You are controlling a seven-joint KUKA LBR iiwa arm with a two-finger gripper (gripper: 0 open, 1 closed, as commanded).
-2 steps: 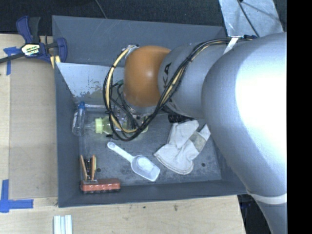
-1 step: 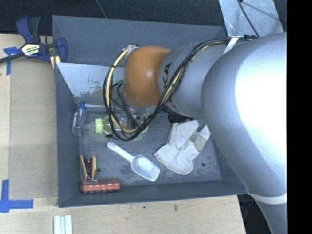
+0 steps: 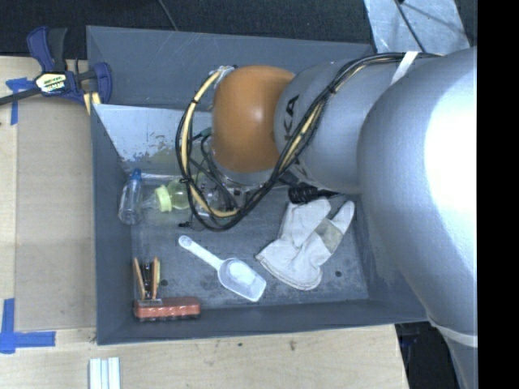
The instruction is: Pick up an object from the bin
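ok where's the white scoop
In the camera view the white scoop lies bottom centre of the bin, between a brown brush (left) and a white glove (right).

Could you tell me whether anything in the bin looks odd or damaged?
Nothing stands out. The clear bottle lies on its side at the left and the white glove is crumpled: ordinary clutter.

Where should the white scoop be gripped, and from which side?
Probably by the handle, coming from straight above and closing across its width. The scoop lies flat, and its handle is thin, with bare bin floor on both sides. The bowl is wider and lies close to the glove.
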